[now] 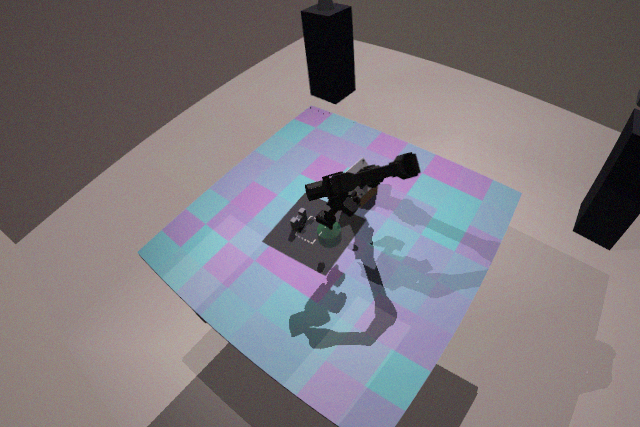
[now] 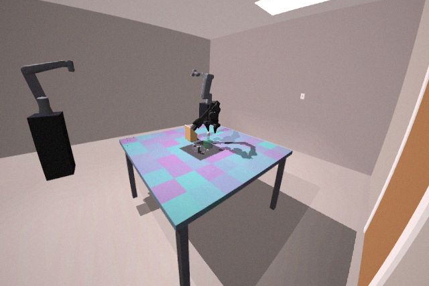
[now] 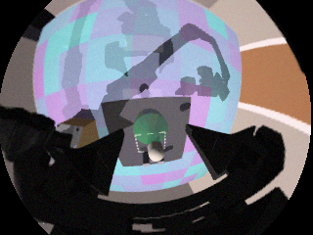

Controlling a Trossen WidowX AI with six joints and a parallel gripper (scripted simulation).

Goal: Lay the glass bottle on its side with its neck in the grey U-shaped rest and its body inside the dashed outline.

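The glass bottle (image 1: pixel 329 236) (image 2: pixel 206 144) (image 3: pixel 149 126) stands upright on the dark mat (image 1: pixel 330 260) (image 2: pixel 202 157) (image 3: pixel 175 112), near the middle of the top view, green in its round body and pale at its top. I judge it is stiff, smooth and rather light, and it can slip or break; so I would take it by the narrow neck, with soft and even pressure, and tilt it slowly. A side touch from me could tip it.

My jaws are wide apart and hold nothing. In the wrist view they stand at lower left and lower right, with the bottle seen between them; I see them above it in the exterior view, and I do not see a contact.

Just beside the bottle is the dashed outline (image 1: pixel 312 243) (image 3: pixel 165 142), and at its far end, left in the top view, the grey U-shaped rest (image 1: pixel 298 220) (image 2: pixel 198 149), not yet used. The mat lies on the patchwork bench (image 1: pixel 222 267) (image 2: pixel 208 172) (image 3: pixel 98 54). An orange-brown block (image 1: pixel 370 196) (image 2: pixel 190 134) (image 3: pixel 88 131) stands near, at left in the wrist view.
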